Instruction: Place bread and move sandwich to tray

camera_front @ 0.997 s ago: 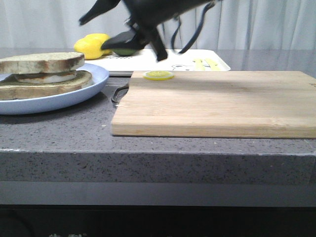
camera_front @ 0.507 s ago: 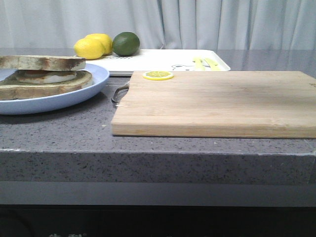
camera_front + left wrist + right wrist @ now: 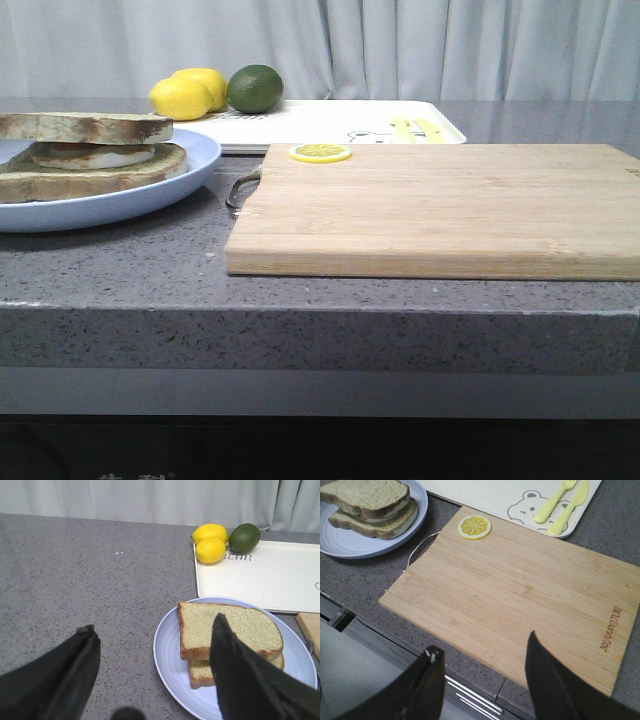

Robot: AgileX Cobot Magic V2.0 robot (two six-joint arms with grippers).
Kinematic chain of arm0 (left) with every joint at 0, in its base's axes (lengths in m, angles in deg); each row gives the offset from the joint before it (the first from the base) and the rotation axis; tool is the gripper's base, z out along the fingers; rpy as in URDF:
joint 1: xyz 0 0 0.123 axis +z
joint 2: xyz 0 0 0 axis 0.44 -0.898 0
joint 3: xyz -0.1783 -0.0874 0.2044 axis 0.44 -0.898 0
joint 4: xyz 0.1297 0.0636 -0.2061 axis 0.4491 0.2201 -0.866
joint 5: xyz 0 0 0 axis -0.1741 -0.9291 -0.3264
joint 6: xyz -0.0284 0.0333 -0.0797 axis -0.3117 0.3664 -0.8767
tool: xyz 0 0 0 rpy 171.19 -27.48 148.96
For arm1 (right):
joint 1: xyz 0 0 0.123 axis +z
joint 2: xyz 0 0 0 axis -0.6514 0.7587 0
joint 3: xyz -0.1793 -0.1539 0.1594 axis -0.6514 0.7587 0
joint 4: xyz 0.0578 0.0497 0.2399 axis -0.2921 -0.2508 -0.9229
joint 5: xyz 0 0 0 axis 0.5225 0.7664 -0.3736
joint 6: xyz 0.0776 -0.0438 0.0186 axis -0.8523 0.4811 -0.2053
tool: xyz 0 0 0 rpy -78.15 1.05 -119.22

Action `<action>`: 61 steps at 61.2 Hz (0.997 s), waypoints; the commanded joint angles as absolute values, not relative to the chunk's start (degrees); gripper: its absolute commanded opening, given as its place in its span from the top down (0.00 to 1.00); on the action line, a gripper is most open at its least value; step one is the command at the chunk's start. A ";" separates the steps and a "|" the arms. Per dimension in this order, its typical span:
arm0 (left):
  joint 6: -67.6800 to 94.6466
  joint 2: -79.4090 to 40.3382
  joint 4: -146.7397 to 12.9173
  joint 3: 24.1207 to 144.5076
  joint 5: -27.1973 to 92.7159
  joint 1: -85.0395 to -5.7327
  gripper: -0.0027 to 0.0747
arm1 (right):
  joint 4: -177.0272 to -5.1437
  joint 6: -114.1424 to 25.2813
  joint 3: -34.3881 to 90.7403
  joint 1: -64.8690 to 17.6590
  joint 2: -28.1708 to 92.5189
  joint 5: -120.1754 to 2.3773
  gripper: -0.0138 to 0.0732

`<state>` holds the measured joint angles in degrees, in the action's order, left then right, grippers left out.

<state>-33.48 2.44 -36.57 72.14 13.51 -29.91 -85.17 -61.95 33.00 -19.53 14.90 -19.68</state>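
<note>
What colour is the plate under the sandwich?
Light blue. The plate shows best in the left wrist view, its rim clear around the sandwich.

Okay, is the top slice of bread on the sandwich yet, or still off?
On. The bread lies flat atop the sandwich on the blue plate, egg layer showing between the slices.

Bread [image 3: 227, 625] atop plated sandwich [image 3: 202, 674]
</note>
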 commanded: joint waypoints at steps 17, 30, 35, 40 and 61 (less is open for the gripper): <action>-33.56 -4.23 -35.92 78.64 6.68 -30.27 0.36 | -84.99 -62.18 35.72 -19.67 5.20 -24.04 0.39; -33.56 -15.36 -35.92 86.18 -3.08 -30.16 0.36 | -84.99 -62.18 35.72 -19.67 5.20 -24.04 0.39; -33.56 -20.34 -35.92 88.85 -5.44 -30.16 0.36 | -84.99 -62.18 35.72 -19.67 5.20 -24.04 0.39; -33.56 -24.77 -35.92 91.18 -8.21 -29.88 0.36 | -84.99 -62.18 35.72 -19.67 5.20 -24.04 0.39; -19.92 -43.37 -53.84 100.61 -12.54 -20.00 0.36 | -84.99 -62.18 35.72 -19.67 5.20 -24.04 0.39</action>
<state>-24.63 -42.01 -46.57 97.34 -13.12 -22.19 -85.17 -61.95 37.05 -19.53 4.98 -19.68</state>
